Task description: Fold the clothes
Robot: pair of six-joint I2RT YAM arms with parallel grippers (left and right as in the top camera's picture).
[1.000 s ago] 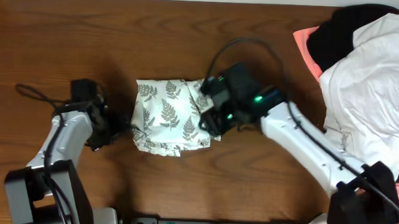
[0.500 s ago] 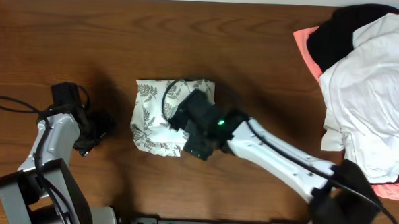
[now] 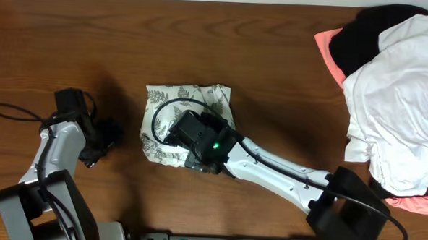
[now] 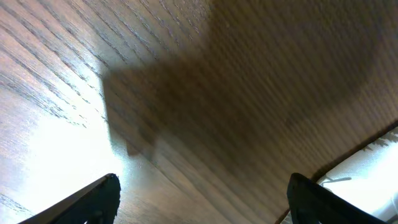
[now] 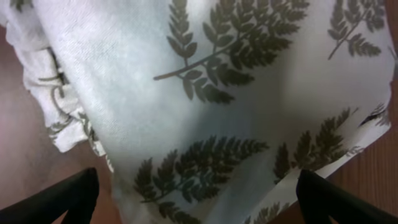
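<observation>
Fern-print garment (image 3: 164, 107): lies on the counter (image 3: 289, 58), a little left of centre. It is gathered into a compact, roughly square bundle. The far edge is fairly straight; the near-left edge is rumpled, with a small frilled hem poking out. Print is grey-green fern leaves on white.

Right gripper (image 3: 193, 137): sits directly over the near half of the bundle, with its arm running in from the near-right side. In the wrist view its fingers (image 5: 68, 199) are spread to opposite lower corners, and smooth printed cloth fills the space between and beyond them. The jaws are released and no fold is pinched. Whether the fingertips touch the cloth cannot be told. A black cable (image 3: 156, 116) from this wrist loops over the left part of the bundle.

Left gripper (image 3: 103, 138): over bare counter to the left of the bundle, near it but apart. In the wrist view its fingers (image 4: 93, 199) are wide apart with only wood grain and shadow between them; the jaws are released and empty. A strip of pale cloth shows at the lower-right edge of that view.

Other items: a plain white garment (image 3: 396, 99) is heaped over a black garment (image 3: 370, 33) and a coral-pink garment (image 3: 324, 47) at the far-right corner, well apart from the bundle.
</observation>
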